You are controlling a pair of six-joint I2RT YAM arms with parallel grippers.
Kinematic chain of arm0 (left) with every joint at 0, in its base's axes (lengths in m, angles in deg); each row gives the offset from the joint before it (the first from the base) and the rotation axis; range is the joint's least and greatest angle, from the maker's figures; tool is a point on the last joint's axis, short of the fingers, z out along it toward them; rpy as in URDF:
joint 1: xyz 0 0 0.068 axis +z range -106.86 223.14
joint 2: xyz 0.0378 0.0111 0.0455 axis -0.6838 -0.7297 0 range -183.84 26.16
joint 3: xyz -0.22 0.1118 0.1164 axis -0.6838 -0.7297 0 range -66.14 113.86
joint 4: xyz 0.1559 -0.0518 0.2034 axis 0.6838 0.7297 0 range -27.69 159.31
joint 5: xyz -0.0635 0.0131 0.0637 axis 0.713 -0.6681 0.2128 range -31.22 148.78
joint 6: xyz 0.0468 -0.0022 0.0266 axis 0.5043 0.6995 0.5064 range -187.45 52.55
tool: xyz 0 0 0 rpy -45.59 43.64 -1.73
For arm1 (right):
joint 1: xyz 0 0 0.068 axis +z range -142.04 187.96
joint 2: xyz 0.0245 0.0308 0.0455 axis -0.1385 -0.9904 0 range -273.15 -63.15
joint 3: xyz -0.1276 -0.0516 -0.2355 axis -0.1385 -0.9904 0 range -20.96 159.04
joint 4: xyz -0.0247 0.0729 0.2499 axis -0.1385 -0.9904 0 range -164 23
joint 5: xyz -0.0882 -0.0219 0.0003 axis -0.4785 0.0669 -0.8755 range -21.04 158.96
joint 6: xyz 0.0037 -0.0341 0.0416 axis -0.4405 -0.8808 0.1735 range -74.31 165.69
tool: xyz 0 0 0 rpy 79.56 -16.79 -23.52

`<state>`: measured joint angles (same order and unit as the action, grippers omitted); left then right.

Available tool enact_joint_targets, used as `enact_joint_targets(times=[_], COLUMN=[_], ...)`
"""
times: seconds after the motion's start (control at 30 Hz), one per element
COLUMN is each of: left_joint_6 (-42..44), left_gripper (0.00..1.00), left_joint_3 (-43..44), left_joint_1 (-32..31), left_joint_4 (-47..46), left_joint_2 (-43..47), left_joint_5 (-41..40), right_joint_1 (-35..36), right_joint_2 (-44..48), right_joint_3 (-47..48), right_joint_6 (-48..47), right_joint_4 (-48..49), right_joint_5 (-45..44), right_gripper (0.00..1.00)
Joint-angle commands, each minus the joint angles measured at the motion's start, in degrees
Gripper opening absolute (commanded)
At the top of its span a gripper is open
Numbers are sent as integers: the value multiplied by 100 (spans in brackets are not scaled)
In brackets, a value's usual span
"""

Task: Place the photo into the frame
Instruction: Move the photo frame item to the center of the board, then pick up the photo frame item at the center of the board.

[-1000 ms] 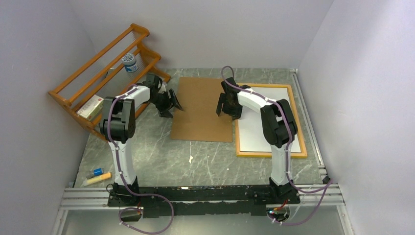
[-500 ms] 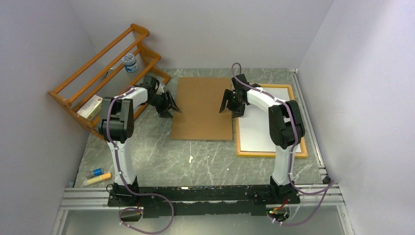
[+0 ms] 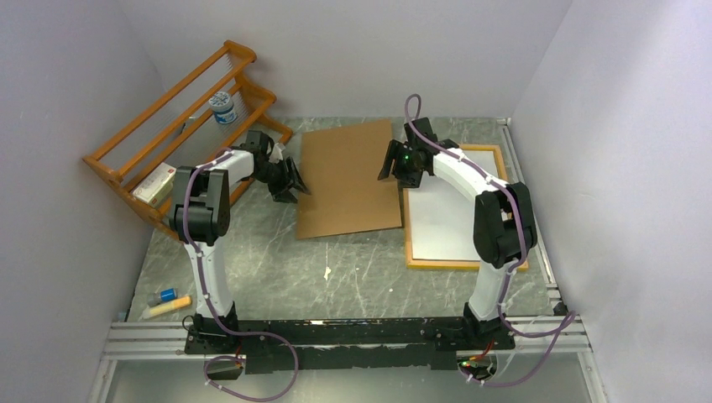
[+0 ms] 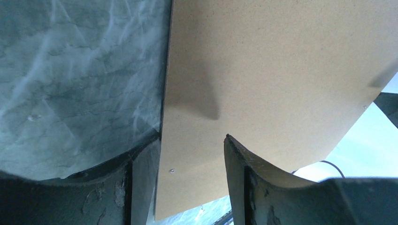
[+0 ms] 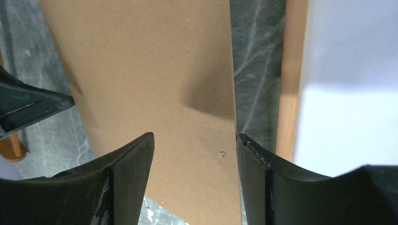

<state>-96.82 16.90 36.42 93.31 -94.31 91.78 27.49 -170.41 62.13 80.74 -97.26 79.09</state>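
Note:
The frame [image 3: 466, 264] lies back side up at the right, its wood-orange border around the photo's plain white back [image 3: 445, 222]. A brown hardboard panel [image 3: 348, 180] lies mid-table, tilted, its right edge next to the frame. My left gripper [image 3: 291, 186] is open at the panel's left edge. In the left wrist view the gripper [image 4: 192, 139] is over the panel [image 4: 272, 70]. My right gripper [image 3: 395, 168] is open at the panel's right edge. In the right wrist view the gripper [image 5: 195, 136] straddles the panel's right edge, with the frame border [image 5: 291, 70] and photo [image 5: 347, 93] to the right.
An orange-brown slatted rack [image 3: 168, 126] stands at the back left, holding a can [image 3: 222, 107] and a small box [image 3: 155, 185]. A blue-capped tube [image 3: 165, 295] and a yellow stick [image 3: 168, 306] lie front left. A metal rail [image 3: 533, 218] runs along the right side.
The hardboard panel has tilted, its right side lifting off the table. My right gripper has risen with that side. My left gripper has barely shifted.

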Motion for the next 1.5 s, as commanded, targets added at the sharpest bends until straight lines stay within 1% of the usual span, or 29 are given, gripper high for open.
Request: enact_joint_targets(times=[0.0,0.27,0.47,0.63,0.77,0.9,1.07,1.23,1.37,1.47], left_joint_6=[26,26,11,123,239,278,290,309,317,320], left_gripper=[59,58,58,59,59,59,59,59,59,59], left_joint_3=[-332,-242,-201,-105,-3,36,70,135,183,239], left_joint_1=[-527,-887,-1032,-1033,-1033,-1033,-1033,-1033,-1033,-1033], left_joint_4=[181,125,147,328,477,529,562,604,634,657], left_joint_2=[-273,-391,-467,-533,-595,-631,-670,-720,-750,-764], left_joint_5=[343,453,335,123,-24,-115,-145,-148,-136,-140], right_joint_1=[67,-280,-439,-458,-477,-525,-605,-644,-650,-649], right_joint_2=[305,643,746,569,392,285,-11,-218,-111,194], right_joint_3=[-145,-779,-1135,-1160,-1075,-961,-711,-605,-669,-809], right_joint_6=[70,-67,-110,-289,-304,-317,-450,-608,-703,-753], right_joint_4=[140,93,73,-83,-260,-258,-197,-25,144,357], right_joint_5=[237,-259,-716,-1166,-1626,-1692,-1474,-784,-266,139], right_gripper=[66,65,65,65,68,69,69,69,68,67])
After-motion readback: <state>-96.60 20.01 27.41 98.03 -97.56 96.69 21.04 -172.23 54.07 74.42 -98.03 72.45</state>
